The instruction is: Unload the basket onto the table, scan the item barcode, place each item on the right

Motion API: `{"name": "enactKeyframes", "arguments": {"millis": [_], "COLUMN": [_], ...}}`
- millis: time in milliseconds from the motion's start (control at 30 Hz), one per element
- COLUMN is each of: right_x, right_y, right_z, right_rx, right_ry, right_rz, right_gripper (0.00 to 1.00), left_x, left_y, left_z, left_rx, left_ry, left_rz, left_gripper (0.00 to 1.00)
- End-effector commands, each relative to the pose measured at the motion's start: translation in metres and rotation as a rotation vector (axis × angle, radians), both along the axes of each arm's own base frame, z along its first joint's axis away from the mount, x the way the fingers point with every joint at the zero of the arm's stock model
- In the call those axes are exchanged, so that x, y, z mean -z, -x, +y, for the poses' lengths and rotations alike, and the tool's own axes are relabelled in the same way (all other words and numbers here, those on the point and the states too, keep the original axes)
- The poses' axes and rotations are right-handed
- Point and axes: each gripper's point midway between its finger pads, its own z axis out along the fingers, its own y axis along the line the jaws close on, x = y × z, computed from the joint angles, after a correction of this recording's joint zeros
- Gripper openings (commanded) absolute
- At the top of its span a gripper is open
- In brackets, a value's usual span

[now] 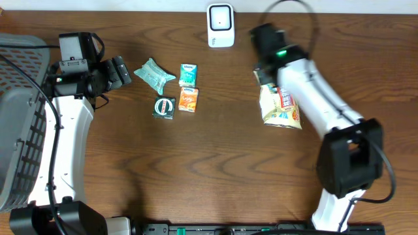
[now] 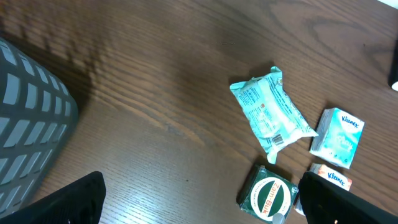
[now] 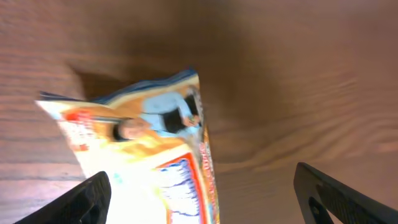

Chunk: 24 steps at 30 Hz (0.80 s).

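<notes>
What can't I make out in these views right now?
- Snack bag: overhead, the right arm covers its upper edge; right wrist, blur smears its print.
- Barcode: left wrist, on the wipes packet, too small to read.
- Orange pack: left wrist, the right finger hides most of it.
- Scanner: overhead only, face too small to read.

Table (image 1: 215,170), seen from overhead, clock directions taken from its centre.
- Scanner (image 1: 221,25): 12 o'clock, at the far edge.
- Basket (image 1: 19,130): 9 o'clock, at the left edge.
- Wipes packet (image 1: 154,73): 10 o'clock, on the table.
- Tissue pack (image 1: 189,74): just beside the wipes packet, at its 3 o'clock.
- Second small pack (image 1: 188,99): at 6 o'clock of the tissue pack, close against it.
- Small box (image 1: 164,107): at 6 o'clock of the wipes packet, just beside the second small pack, at its 8 o'clock.
- Snack bag (image 1: 279,108): 3 o'clock, well apart from the four packs, lying flat, partly under the right arm (image 1: 313,91).
</notes>
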Motion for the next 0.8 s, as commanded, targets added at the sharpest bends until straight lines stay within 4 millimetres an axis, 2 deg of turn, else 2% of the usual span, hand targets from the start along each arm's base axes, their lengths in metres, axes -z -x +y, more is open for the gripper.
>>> {"name": "enactKeyframes", "arguments": {"millis": [0,167,367,467,600,767], "right_x": [0.027,0.05,0.076,0.09,0.101,0.097], "right_y": [0.014,0.028,0.042,0.048,0.056,0.05], "right_z": [0.011,-0.005,0.002,0.005,0.005,0.009], "right_rx": [-0.071,-0.025,-0.106,-0.114,-0.111,-0.06], "right_ry": [-0.324,-0.524,-0.58,-0.577,-0.578,-0.606], "right_rz": [0.132,0.193,0.217,0.22,0.234,0.212], "right_gripper": [0.89,0.86,0.89,0.86,0.47,0.02], "left_x": [0.004,0.004,0.004,0.004,0.004,0.004], "left_y": [0.001,0.001,0.001,0.001,0.001,0.001], "left_z": [0.002,0.002,0.002,0.002,0.002,0.002], "left_rx": [-0.014,-0.014,-0.014,-0.014,-0.014,-0.014], "left_ry": [0.001,0.001,0.001,0.001,0.001,0.001], "left_rz": [0.013,0.013,0.013,0.013,0.013,0.013], "left_gripper": [0.98,0.98,0.98,0.98,0.98,0.98]}}
